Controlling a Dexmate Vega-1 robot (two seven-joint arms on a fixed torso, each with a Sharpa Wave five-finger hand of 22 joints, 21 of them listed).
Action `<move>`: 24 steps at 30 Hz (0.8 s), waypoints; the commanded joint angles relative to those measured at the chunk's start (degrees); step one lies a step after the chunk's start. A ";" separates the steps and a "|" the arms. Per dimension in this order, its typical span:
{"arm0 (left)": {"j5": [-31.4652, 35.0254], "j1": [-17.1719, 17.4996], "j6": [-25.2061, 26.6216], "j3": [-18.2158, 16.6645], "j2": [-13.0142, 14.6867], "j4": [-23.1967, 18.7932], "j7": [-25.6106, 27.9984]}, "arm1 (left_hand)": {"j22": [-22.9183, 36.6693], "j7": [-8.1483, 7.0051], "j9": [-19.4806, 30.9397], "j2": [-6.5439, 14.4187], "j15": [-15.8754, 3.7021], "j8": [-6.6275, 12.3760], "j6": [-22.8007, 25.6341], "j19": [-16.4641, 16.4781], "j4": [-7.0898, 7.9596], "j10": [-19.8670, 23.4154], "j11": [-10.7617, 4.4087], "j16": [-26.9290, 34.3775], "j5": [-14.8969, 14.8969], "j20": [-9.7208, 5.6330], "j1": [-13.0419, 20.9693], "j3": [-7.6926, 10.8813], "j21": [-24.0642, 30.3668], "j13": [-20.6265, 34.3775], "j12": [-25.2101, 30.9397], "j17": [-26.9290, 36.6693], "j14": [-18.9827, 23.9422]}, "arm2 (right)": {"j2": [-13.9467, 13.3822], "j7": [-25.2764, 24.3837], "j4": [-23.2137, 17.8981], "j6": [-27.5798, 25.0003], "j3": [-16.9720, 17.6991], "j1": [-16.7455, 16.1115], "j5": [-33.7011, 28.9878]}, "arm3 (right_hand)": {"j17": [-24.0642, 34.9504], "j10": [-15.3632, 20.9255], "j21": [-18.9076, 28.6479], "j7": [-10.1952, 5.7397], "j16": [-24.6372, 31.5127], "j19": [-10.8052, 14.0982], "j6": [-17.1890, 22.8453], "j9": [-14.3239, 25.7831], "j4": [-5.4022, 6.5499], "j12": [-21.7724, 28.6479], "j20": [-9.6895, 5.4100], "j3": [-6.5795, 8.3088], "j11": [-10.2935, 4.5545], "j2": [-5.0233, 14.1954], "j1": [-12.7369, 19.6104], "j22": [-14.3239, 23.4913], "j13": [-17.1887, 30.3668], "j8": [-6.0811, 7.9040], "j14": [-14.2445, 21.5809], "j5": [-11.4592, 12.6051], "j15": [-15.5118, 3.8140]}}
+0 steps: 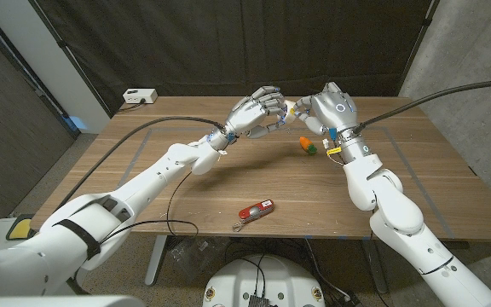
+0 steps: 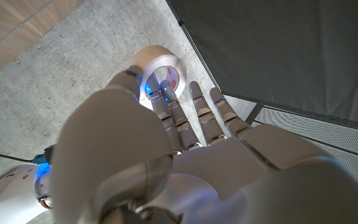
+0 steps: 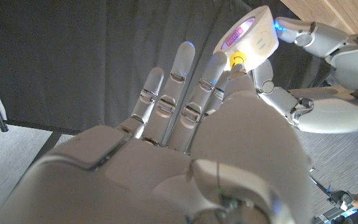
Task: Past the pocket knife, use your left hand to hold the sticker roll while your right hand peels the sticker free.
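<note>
- The left hand (image 1: 258, 113) is raised above the table (image 1: 186, 183), on the far side of the pocket knife (image 1: 254, 211), with its fingers curled around the sticker roll (image 2: 160, 67). In the left wrist view the white roll sits at the fingertips with its open core facing the camera.
- The sticker roll (image 3: 248, 36) is the landmark: it hangs in the air between the two hands, well above the wood and far beyond the knife.
- In the right wrist view a small yellow bit shows at the roll's rim, right where the right hand's fingers (image 3: 219, 68) meet it. I judge this to be the sticker's edge being pinched, though the contact itself is too small to be sure of.
- The right hand (image 1: 329, 107) is touching the roll from the side opposite the left hand, its other fingers spread long and loose.
- To do this step well, I judge the left hand should hold the roll firm and keep it from turning, while the right pulls slowly away from the roll, at a low angle along its rim, so the sticker lifts whole instead of tearing.
- A small orange and green toy carrot lies on the table below the roll, towards the knife.
</note>
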 commanded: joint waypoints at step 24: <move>0.78 -0.50 -1.46 -2.07 -1.72 2.34 0.00 | -0.02 -2.67 2.17 0.78 -9.92 1.92 4.00 -0.54 0.26 0.04 -0.28 -0.14 0.25 -0.05 0.42 -0.70 0.80 0.10 0.23 0.42 -0.10 | 2.23 -14.00 9.98 2.64 -3.62 5.09 0.97 | 1.26 4.34 3.07 1.76 2.70 1.27 4.20 0.65 -0.17 1.77 -5.70 -3.02 0.51 -1.73 -0.56 0.70 0.00 -0.16 3.50 0.02 -6.26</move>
